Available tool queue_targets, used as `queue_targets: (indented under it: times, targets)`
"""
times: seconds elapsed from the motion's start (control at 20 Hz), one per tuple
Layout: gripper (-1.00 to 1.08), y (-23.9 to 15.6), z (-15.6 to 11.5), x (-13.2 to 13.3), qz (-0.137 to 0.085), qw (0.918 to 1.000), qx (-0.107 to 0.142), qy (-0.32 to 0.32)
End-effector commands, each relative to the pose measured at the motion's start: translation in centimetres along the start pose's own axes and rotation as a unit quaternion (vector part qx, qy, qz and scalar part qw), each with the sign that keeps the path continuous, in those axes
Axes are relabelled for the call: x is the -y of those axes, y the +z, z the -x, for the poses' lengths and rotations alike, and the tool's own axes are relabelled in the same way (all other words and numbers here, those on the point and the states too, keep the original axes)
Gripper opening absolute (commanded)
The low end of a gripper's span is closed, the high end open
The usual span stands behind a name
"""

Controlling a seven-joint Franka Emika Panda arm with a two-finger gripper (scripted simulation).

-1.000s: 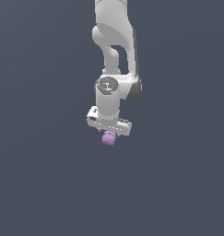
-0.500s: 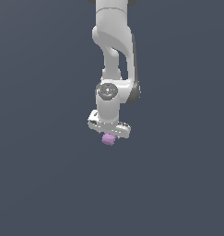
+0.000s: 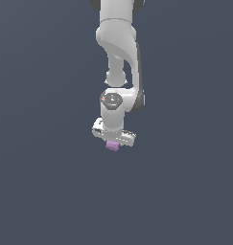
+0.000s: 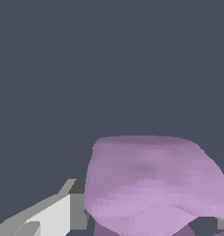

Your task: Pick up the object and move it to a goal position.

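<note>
The object [image 3: 112, 145] is a small light-purple lumpy block. It rests on the surface just under the white gripper [image 3: 112, 143] in the middle of the exterior view, narrower than the gripper's body. The gripper is not yet shut on it. In the wrist view the object [image 4: 150, 184] fills the lower middle as a big rounded purple mass, and one white-grey finger [image 4: 62, 214] stands beside it. The other finger is mostly hidden behind the block. The white arm [image 3: 119, 52] comes down from the top of the exterior view.
A plain dark grey-blue surface [image 3: 41, 191] fills the background in both views. No other objects or edges show.
The arm has sunk slightly lower in the exterior view with the purple object still under the gripper. The gripper has not shut on it.
</note>
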State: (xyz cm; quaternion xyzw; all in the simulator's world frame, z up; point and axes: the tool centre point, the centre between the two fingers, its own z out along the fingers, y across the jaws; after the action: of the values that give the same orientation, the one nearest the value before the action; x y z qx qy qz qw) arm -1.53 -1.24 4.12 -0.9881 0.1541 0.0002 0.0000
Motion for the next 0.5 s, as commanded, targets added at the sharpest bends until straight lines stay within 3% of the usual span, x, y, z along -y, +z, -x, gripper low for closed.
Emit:
queue_targets:
  times: [0.0, 0.45]
  targets:
    - [-1.00, 0.08, -0.03, -0.02, 0.000, 1.0000, 0.000, 0.000]
    - [-1.00, -0.02, -0.03, 0.03, 0.000, 1.0000, 0.000, 0.000]
